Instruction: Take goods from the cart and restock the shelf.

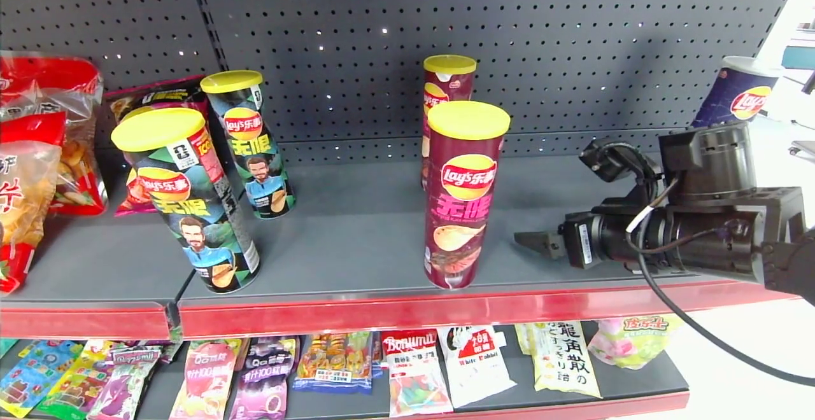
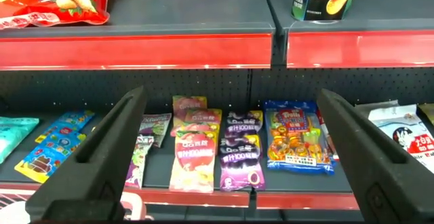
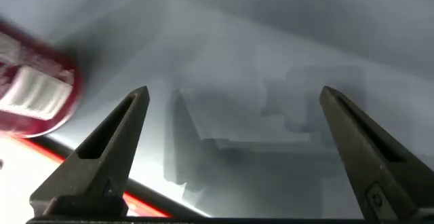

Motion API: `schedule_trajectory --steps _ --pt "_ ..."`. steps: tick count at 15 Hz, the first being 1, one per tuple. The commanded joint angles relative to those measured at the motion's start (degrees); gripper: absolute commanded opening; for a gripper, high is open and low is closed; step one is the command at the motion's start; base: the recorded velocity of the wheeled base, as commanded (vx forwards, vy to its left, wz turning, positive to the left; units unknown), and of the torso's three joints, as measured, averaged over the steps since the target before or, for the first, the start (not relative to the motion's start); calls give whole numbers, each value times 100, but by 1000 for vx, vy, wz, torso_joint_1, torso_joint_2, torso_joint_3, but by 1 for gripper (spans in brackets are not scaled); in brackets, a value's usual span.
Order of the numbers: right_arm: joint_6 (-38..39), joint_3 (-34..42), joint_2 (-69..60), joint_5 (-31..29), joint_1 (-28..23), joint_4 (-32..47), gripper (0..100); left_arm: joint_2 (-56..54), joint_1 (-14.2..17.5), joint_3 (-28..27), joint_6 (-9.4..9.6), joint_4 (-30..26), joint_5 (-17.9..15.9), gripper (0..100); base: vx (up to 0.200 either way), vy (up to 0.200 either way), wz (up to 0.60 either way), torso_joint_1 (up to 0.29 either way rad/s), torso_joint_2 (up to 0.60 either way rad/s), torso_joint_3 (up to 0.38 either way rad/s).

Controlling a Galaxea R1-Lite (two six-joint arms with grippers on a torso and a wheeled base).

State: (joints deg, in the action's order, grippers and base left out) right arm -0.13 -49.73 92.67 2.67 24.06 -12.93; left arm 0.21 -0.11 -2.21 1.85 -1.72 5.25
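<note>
A maroon chip can (image 1: 467,197) with a yellow lid stands upright near the front of the grey shelf (image 1: 356,242); its base (image 3: 34,81) shows in the right wrist view. A second maroon can (image 1: 447,86) stands behind it. My right gripper (image 1: 538,242) hovers low over the shelf, just right of the front can, open (image 3: 235,91) with nothing between its fingers. A blue chip can (image 1: 738,92) shows tilted behind my right arm. My left gripper (image 2: 232,95) is open and empty, facing the lower shelf's candy bags (image 2: 193,153).
Two dark green chip cans (image 1: 191,203) (image 1: 249,143) stand at the shelf's left, with red snack bags (image 1: 38,146) beyond them. A red lip (image 1: 414,310) edges the shelf front. A pegboard wall (image 1: 509,38) closes the back. Bare shelf lies between the can groups.
</note>
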Motion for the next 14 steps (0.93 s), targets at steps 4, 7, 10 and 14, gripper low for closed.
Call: schedule_trajectory --steps 4,7,10,14 --pt "-4 7 67 -12 327 19 100 -3 2 1 8 5 -16 100 0 0 0 0 0 0" --pt "-4 -20 137 -21 468 10 100 -3 -7 1 8 5 -16 100 0 0 0 0 0 0" --pt "-13 -20 181 -21 538 10 100 -3 -7 10 8 5 -33 100 0 0 0 0 0 0" --pt "-22 -108 278 -30 582 10 100 -3 2 1 -1 5 -42 100 0 0 0 0 0 0"
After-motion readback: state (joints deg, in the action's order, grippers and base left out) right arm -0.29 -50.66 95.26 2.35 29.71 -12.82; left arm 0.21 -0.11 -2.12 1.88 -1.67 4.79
